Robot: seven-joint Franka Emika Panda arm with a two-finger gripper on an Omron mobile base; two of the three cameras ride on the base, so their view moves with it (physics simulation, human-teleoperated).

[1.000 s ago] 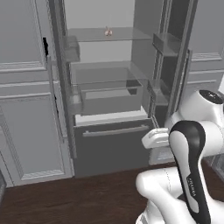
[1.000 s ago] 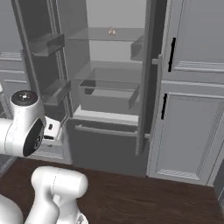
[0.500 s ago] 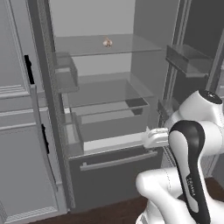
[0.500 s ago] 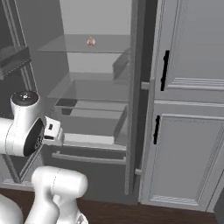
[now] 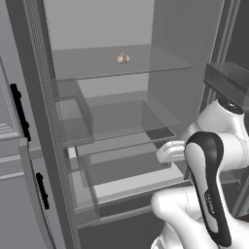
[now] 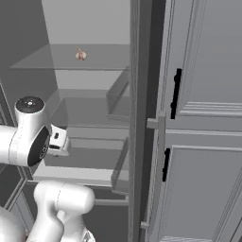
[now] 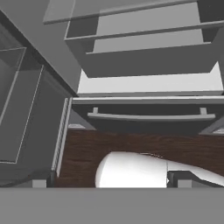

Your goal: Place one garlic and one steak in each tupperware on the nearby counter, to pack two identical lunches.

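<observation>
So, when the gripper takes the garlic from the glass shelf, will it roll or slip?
The garlic looks small and rounded, so a nudge would probably roll it on the smooth glass shelf. It likely weighs little, and its bulbous shape might slip between flat fingers.

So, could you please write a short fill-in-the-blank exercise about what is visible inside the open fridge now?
1. The garlic lies on the ____ glass shelf.
2. The fridge door stands ____.
3. The bar handles on the grey cabinet doors are ____ in colour.
4. The floor below the fridge is dark ____.

Missing words: top; open; black; wood
</observation>
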